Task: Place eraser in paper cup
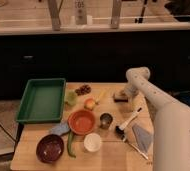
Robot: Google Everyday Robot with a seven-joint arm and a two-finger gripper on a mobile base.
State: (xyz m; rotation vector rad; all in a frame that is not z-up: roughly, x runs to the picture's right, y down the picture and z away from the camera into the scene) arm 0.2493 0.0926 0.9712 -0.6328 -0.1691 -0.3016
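The paper cup (92, 142) stands mouth-up near the front edge of the counter (109, 159). It is well apart from the eraser (120, 97), which lies flat toward the far right. The robot's gripper (126, 93) hangs at the eraser's right end with its fingers apart; whether they touch the block cannot be told, and nothing appears held. The step in hand looks to be the grasp. The fingers should come down on either side of the block's narrow width, close squarely and lift straight up before the carry to the near side. The cup looks light and its mouth is little wider than the block, so a low, centred release, one end first, seems safest. Between the two stand the metal cup (106, 120) and the orange bowl (82, 121), with a black-headed brush (128, 123) slanting just to their right; a high carry would clear all three. A dark red bowl (50, 148) and a green pepper (70, 145) lie left of the paper cup. Farther back sit the green tray (42, 100) and a pale green cup (70, 98).
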